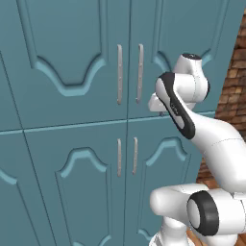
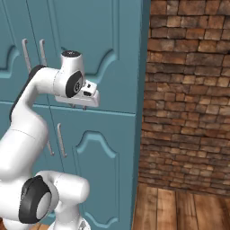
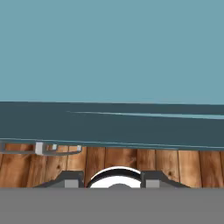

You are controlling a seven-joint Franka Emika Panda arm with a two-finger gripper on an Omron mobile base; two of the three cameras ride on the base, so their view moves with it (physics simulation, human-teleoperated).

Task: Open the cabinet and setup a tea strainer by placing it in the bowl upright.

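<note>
Two tall teal doors of the cabinet (image 1: 72, 53) meet at a centre seam in my left base view, both flat and closed, arched raised panels on their faces. Its long silver bar handles (image 1: 119, 74) stand upright on either side of that seam, close together. From the right base view I see the same cabinet (image 2: 112, 45) from the side, ending at its right edge against a brick wall (image 2: 188, 90). My gripper (image 2: 78, 107) hangs just in front of the right-hand door, to the right of the handles and at about the height of their lower ends, fingers pointing down; I cannot tell whether it touches the door. In the hand view the two dark fingertips (image 3: 70, 180) stand apart with nothing between them, so the claw is partly spread and holding nothing. That camera looks down along the teal front to a wooden plank floor (image 3: 131, 162), with a handle of the lower doors (image 3: 41, 148) seen end-on at the left. Below the tall doors sit the lower doors (image 1: 72, 192), also closed, with shorter handles (image 1: 119, 157). Wooden floor (image 2: 179, 209) runs along the foot of the brick wall.
</note>
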